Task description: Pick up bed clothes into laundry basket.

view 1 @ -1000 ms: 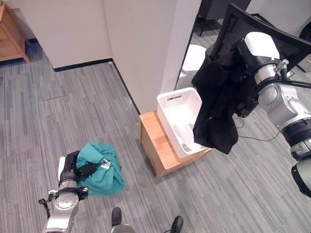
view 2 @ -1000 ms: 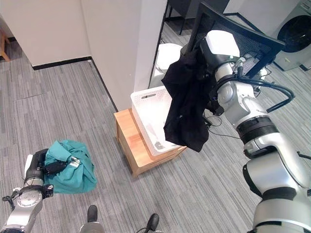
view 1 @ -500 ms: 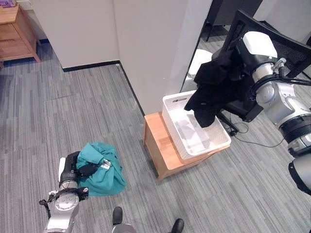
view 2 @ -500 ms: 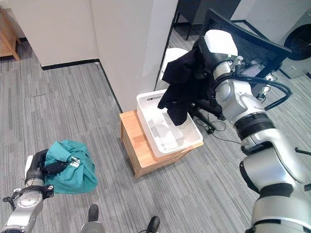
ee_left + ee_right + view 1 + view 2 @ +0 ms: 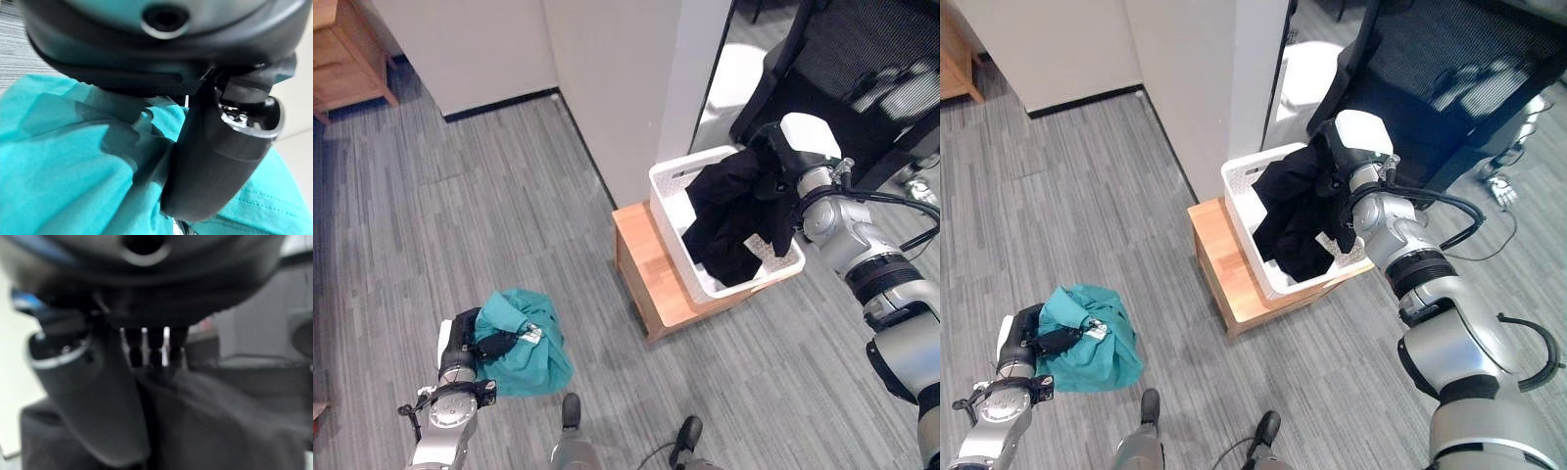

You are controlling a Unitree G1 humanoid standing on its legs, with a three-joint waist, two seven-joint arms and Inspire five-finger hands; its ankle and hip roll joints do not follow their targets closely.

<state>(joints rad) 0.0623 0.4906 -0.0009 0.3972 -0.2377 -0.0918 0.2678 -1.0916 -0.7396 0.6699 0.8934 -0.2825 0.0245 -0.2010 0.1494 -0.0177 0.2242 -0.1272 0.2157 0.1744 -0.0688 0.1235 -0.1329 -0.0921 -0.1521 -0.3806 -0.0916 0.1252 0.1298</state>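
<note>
Black garment (image 5: 736, 217) in right hand (image 5: 781, 174) over laundry basket (image 5: 668, 191).

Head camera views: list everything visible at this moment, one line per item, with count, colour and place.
Black garment: one, black, hanging from the right hand into the basket.
Laundry basket: one, white, on the wooden stand.
Wooden stand: one, light wood, on the floor beside the white wall.
Teal garment: one, teal, bunched in the left hand, low by the floor.
Office chair: one, black mesh, behind the basket.
Wooden cabinet: one, brown, far corner.
Left hand: dark, curled on the teal garment.
Right hand: dark, releasing the black garment.
</note>
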